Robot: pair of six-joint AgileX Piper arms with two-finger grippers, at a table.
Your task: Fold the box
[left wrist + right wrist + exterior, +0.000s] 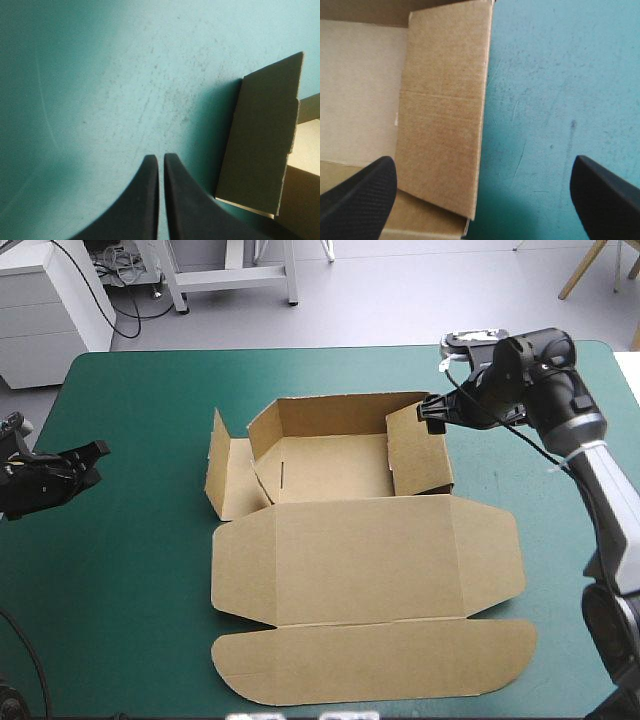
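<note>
Currently walls are being raised: box (330,468) centred on counter (120,590), right wall (415,452) up, left flap (217,455) splayed, lid (370,560) flat nearside. Right end effector (432,412) spread wide, empty, over right wall; left end effector (85,462) closed, empty, well left. Left flap needs raising next.

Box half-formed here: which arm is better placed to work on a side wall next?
Right, probably. The right gripper hangs open over the box, straddling its raised right wall. The left gripper is shut and sits apart from the splayed left flap.
</note>
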